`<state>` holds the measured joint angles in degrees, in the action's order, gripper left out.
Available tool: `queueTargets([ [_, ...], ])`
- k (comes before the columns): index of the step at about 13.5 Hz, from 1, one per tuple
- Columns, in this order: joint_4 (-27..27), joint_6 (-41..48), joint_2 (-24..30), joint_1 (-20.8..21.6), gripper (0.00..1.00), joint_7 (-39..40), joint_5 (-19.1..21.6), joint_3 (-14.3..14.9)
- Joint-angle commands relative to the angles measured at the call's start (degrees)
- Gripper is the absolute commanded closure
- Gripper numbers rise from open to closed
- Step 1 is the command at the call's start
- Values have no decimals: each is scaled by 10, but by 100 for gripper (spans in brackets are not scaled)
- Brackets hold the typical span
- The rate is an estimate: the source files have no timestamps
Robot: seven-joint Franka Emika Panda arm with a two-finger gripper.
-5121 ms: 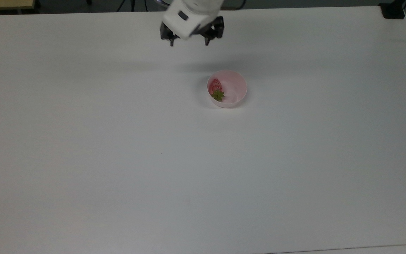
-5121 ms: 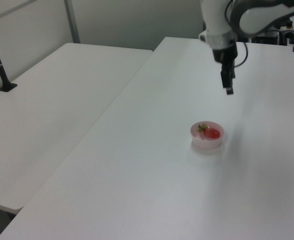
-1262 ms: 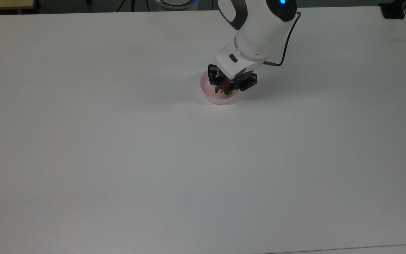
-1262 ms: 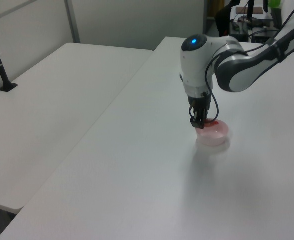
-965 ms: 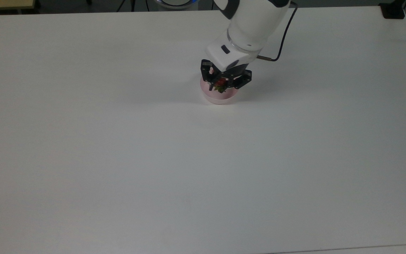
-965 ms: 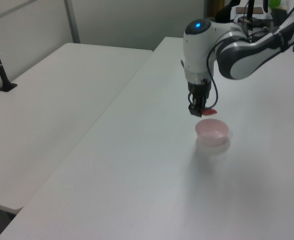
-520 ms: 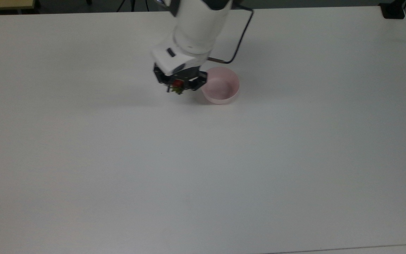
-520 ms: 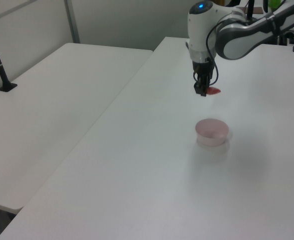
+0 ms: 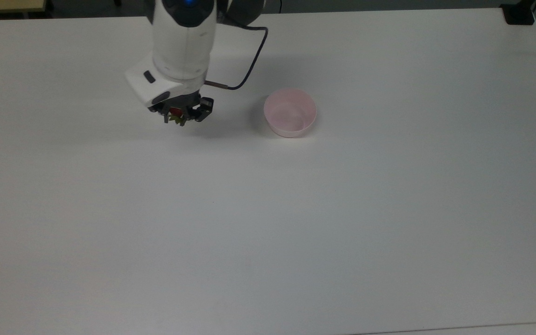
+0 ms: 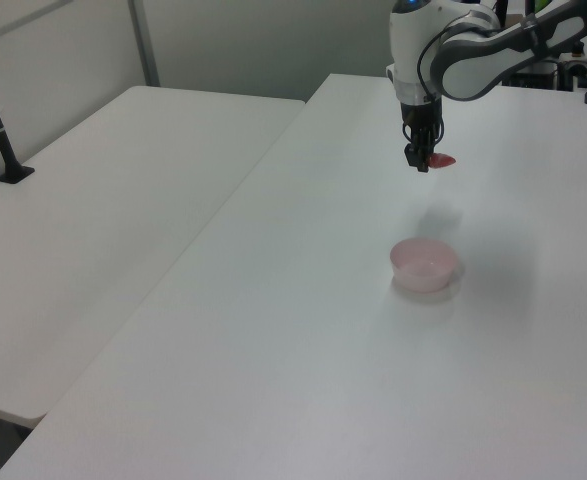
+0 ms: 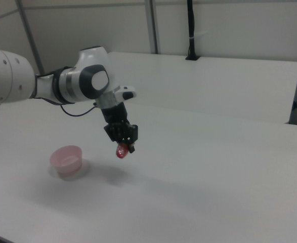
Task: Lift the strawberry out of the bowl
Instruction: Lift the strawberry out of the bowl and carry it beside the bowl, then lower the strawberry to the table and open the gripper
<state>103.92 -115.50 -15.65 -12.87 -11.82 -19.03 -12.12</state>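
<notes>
End effector [image 9: 180,115] grips the strawberry [image 11: 121,151] aloft (picked), well to the top view's left of the empty bowl [image 9: 290,113].

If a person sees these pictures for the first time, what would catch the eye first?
Probably the red strawberry pinched in the gripper, hanging in the air above the white table. Next comes the pale pink bowl, which stands empty on the table, toward the top view's right of the gripper.
</notes>
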Motion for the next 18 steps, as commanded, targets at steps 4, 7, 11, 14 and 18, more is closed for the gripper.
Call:
queueTargets([
  [4, -19, -138, -61, -23, 68, 2, 21, 1],
  [7, -63, -161, -105, -21, 68, -40, 22, 2],
  [11, -64, -178, -112, -19, 8, -44, 22, 4],
  [14, -64, -178, -112, -18, 0, -46, 18, 5],
  [18, -64, -162, -84, -18, 0, -57, 22, 4],
])
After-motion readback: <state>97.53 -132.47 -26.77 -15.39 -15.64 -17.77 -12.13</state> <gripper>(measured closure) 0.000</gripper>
